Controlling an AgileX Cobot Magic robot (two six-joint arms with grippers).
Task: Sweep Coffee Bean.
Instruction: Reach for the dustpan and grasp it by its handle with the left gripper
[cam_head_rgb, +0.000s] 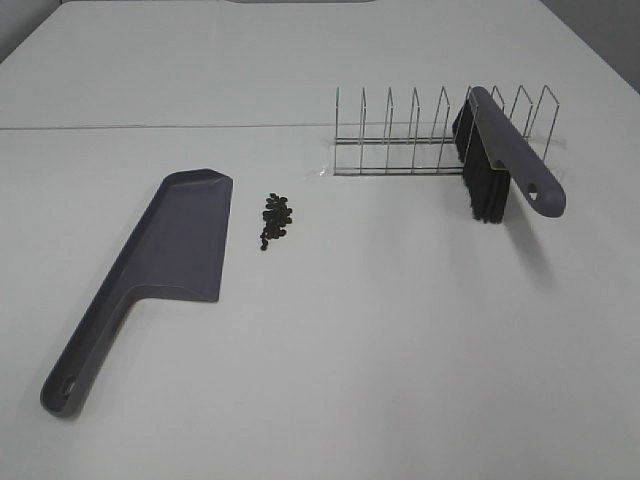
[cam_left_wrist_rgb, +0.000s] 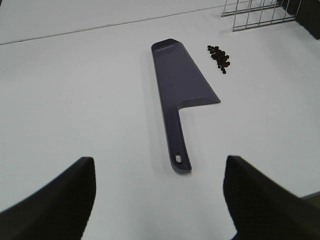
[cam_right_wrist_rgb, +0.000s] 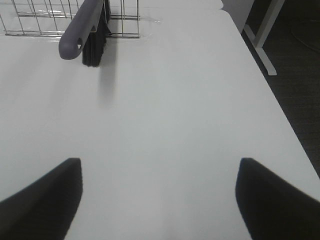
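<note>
The coffee beans (cam_head_rgb: 275, 219) lie in a small dark cluster on the white table, just right of the grey-purple dustpan (cam_head_rgb: 170, 250). The dustpan lies flat with its handle toward the front left. Both also show in the left wrist view: beans (cam_left_wrist_rgb: 219, 58), dustpan (cam_left_wrist_rgb: 181, 87). A grey-handled brush (cam_head_rgb: 515, 150) with black bristles (cam_head_rgb: 483, 180) leans in the wire rack (cam_head_rgb: 420, 135) at the right; it also shows in the right wrist view (cam_right_wrist_rgb: 82, 27). My left gripper (cam_left_wrist_rgb: 159, 200) is open and empty, well short of the dustpan handle. My right gripper (cam_right_wrist_rgb: 160, 200) is open and empty, short of the brush.
The table's right edge (cam_right_wrist_rgb: 260, 75) drops to a dark floor with a white table leg (cam_right_wrist_rgb: 262, 35). A seam (cam_head_rgb: 150, 127) runs across the table behind the dustpan. Neither arm shows in the exterior high view.
</note>
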